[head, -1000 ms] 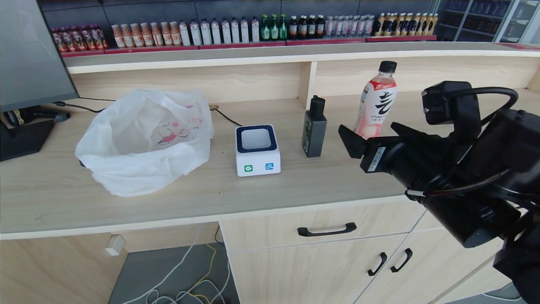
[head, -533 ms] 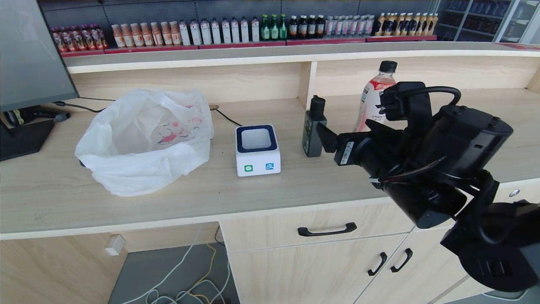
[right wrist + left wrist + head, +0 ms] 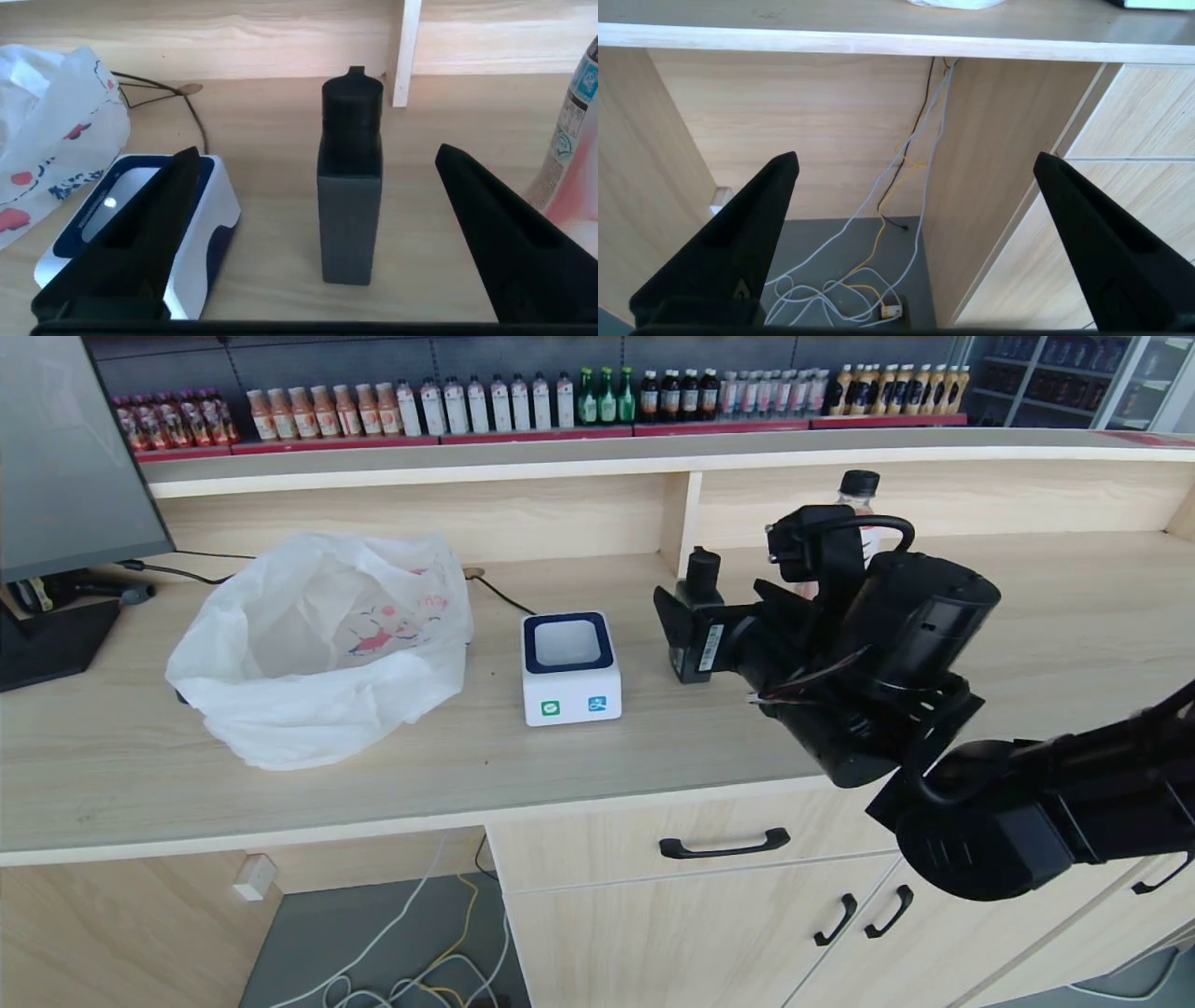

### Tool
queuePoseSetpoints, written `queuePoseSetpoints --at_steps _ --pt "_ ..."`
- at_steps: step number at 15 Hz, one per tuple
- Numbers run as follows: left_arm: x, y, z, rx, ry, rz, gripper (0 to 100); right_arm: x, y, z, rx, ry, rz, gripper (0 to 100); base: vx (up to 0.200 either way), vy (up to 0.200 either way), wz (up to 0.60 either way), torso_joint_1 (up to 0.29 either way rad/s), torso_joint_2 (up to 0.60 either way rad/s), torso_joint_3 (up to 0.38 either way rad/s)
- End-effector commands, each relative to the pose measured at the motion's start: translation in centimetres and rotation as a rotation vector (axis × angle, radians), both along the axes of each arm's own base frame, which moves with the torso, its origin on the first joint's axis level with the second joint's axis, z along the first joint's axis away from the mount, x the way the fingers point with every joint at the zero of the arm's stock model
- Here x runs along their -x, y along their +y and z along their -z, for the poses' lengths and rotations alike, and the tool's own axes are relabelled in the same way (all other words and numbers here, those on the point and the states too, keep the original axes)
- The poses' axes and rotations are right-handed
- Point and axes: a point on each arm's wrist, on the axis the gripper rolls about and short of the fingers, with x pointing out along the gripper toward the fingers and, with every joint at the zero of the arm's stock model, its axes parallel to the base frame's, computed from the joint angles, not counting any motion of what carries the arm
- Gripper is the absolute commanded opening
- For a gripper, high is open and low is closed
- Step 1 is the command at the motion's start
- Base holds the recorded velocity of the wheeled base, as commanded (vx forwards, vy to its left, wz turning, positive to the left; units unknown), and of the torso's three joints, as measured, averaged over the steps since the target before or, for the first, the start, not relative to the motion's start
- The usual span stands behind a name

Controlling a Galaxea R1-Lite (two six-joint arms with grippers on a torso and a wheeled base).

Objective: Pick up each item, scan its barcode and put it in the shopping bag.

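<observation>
A dark grey bottle (image 3: 700, 569) (image 3: 350, 196) stands upright on the wooden counter (image 3: 653, 747), right of the white scanner (image 3: 569, 667) (image 3: 140, 233). My right gripper (image 3: 717, 605) (image 3: 318, 177) is open just in front of this bottle, one finger to each side of it and touching nothing. A pink drink bottle (image 3: 857, 483) (image 3: 575, 140) stands behind the right arm, mostly hidden by it. The white shopping bag (image 3: 317, 644) (image 3: 47, 140) lies open at the counter's left. My left gripper (image 3: 915, 163) hangs open and empty below the counter edge.
A monitor (image 3: 65, 457) and its stand sit at the far left. An upright divider (image 3: 681, 523) rises behind the dark bottle, under a shelf. Drawers with black handles (image 3: 724, 847) are below the counter. Cables (image 3: 868, 271) lie on the floor.
My right arm has swung left along the counter, from in front of the pink drink bottle to the dark grey bottle, still open. Nothing else moved.
</observation>
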Motion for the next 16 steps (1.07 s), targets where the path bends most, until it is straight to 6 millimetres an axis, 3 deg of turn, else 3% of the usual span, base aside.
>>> queuePoseSetpoints --at_steps 1,16 --pt "0.0 0.0 0.0 0.001 0.0 0.0 100 -2.1 -0.2 1.1 0.013 0.012 0.027 100 0.0 0.0 0.0 0.0 0.0 0.0" --pt "0.0 0.0 0.0 0.001 0.0 0.0 100 -6.9 -0.2 2.1 0.007 -0.003 0.041 100 0.0 0.0 0.0 0.0 0.0 0.0"
